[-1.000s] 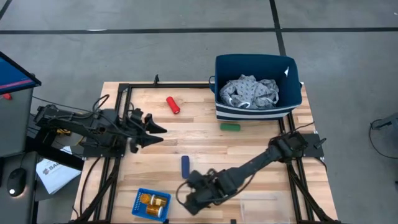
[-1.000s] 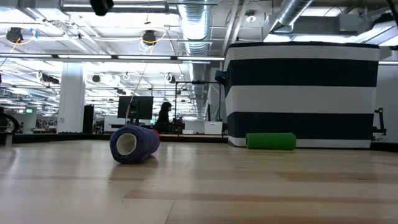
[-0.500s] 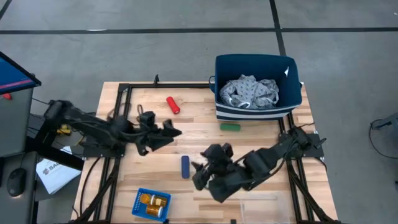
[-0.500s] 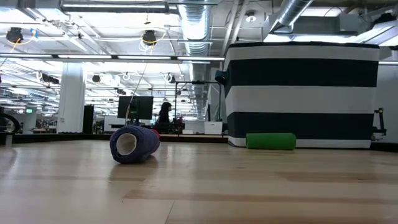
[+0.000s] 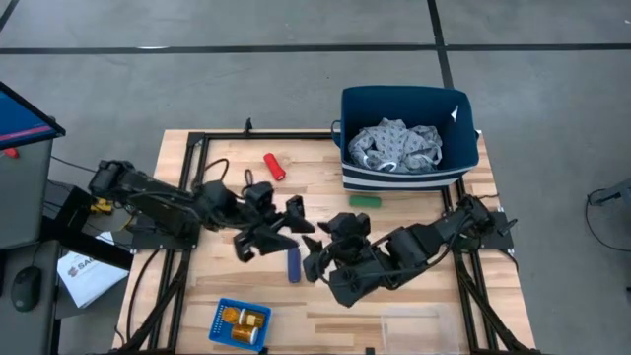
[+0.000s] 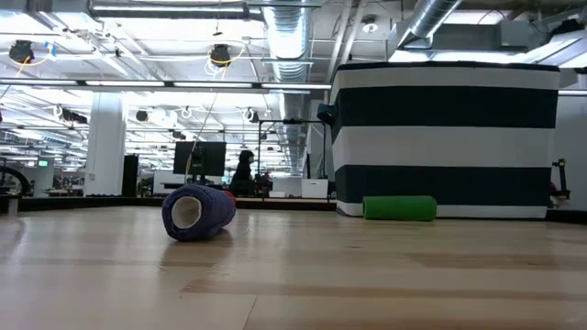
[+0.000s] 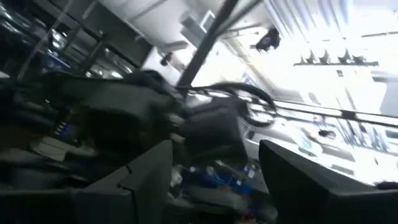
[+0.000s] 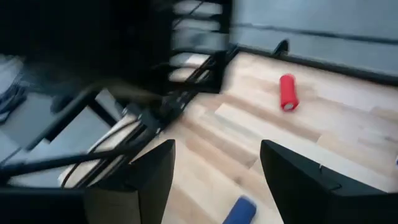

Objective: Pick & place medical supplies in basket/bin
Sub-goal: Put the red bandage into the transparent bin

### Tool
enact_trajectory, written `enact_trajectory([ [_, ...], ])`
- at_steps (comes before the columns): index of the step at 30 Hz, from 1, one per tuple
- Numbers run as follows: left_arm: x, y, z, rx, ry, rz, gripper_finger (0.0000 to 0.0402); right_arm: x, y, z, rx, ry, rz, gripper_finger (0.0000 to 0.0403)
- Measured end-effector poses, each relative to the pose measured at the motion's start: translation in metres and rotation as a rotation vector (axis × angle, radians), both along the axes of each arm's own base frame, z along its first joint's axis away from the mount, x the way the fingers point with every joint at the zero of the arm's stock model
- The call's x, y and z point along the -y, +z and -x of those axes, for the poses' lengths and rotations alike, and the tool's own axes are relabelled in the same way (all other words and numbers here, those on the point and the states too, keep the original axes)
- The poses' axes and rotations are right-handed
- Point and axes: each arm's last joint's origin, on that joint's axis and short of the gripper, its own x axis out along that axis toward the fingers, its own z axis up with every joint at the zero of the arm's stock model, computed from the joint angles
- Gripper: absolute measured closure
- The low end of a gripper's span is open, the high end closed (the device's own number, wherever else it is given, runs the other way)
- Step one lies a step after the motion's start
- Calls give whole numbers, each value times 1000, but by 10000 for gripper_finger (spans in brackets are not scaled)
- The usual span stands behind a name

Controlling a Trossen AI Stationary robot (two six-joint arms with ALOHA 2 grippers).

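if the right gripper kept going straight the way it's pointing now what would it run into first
Probably the dark blue cylinder, which lies just ahead of the open right gripper. Beyond it, the left arm crosses the same line. Depth is hard to judge, so the gripper might pass above the cylinder.

This is a large open-plan robotics lab or industrial office. The low view looks past the wooden desk (image 6: 293, 275) into a deep hall with exposed silver ventilation ducts (image 6: 284, 37), bare pipes and rows of strip lights on the ceiling. Far back, a person (image 6: 243, 171) sits at a monitor (image 6: 202, 158). From above, the desk stands on a polished grey concrete floor (image 5: 246, 69) marked with dark lines.
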Motion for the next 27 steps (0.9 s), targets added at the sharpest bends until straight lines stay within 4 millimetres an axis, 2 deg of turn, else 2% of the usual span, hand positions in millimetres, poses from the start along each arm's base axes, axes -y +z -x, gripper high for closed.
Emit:
enact_trajectory([
  [6,-11,2,3,-57,51,-5,170,10,1,-4,15,-60,55,171],
  [15,-21,1,0,-83,103,6,170,26,0,-9,-52,-63,125,171],
  [27,-26,1,-1,-77,108,-6,170,29,0,-11,-81,-43,151,171],
])
